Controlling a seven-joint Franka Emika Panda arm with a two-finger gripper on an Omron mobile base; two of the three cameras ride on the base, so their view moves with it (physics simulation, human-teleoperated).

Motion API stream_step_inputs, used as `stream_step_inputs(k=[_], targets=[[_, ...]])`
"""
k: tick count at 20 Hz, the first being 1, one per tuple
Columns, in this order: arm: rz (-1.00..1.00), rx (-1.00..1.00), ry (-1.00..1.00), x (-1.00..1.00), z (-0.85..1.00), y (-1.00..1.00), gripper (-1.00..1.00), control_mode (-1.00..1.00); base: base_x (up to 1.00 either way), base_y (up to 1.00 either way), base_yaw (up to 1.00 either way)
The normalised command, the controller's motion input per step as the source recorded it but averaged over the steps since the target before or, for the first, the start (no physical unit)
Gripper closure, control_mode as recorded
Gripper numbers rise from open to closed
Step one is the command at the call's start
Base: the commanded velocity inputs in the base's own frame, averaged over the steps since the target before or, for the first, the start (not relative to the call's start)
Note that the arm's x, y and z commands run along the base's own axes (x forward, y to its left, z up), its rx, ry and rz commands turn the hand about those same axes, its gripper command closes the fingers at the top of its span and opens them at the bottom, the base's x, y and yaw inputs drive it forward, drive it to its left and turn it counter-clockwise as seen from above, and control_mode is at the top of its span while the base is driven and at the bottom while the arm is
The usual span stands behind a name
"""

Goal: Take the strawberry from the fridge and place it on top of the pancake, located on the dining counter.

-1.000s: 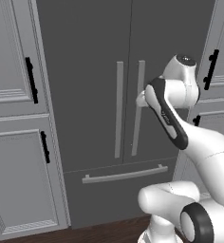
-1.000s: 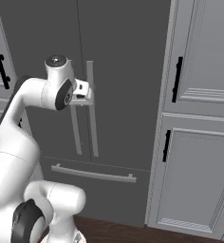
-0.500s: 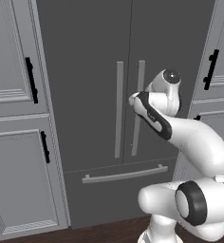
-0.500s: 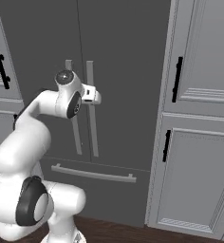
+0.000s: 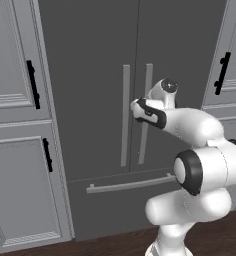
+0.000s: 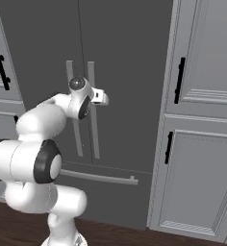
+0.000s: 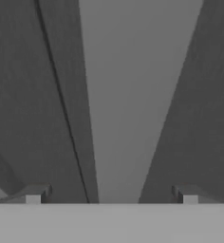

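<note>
At the fridge (image 5: 105,90), your handle (image 7: 133,95) runs upright between the spread end effector (image 7: 111,194) fingertips. Your arm has reached closer since earlier.

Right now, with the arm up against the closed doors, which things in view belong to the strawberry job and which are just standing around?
Part of the job:
- fridge, both doors shut
- right door's bar handle, lying between the open fingers
- gripper

Just there:
- left door's bar handle
- drawer handle
- panelled cabinets with black handles
- wooden floor
</note>
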Motion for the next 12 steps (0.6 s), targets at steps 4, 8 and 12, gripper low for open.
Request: stream_step_inputs(k=[4,8,12], targets=[[0.0,0.0,-0.03,0.54,-0.3,-0.07,-1.0,-1.0,0.0,0.0,0.0],[0.0,0.0,-0.06,0.54,-0.31,-0.06,-1.0,-1.0,0.0,0.0,0.0],[0.0,0.0,-0.02,0.66,-0.36,-0.01,-1.0,-1.0,0.0,0.0,0.0]])
